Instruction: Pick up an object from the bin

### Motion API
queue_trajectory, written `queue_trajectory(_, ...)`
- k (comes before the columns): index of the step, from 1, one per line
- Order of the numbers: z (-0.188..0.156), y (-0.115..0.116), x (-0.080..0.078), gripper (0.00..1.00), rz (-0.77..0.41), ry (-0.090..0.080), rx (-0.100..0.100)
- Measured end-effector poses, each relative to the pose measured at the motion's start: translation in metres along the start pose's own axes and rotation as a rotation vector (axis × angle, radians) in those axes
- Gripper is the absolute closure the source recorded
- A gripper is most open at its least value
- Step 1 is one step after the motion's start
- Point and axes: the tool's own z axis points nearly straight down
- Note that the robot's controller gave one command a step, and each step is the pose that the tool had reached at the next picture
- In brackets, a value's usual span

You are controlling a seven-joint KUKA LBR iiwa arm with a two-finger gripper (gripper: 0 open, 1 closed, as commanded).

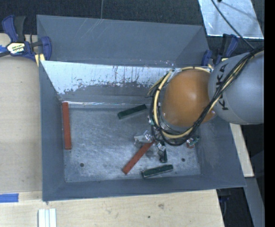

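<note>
Orange-covered wrist, end effector down at red stick

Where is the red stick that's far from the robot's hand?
In the camera view the red stick lies flat at the bin floor's left, beside the left wall, apart from the gripper and the dark green stick at the back.

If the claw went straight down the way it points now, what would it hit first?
Probably the upper end of the slanted red-brown stick, right beneath the claw; depth is unclear, so it may already touch.
</note>
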Motion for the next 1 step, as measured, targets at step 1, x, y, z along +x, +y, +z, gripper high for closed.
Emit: queue_trajectory(1,-0.159,-0.0287,-0.0265,1.0,0.005,-0.004,0.006)
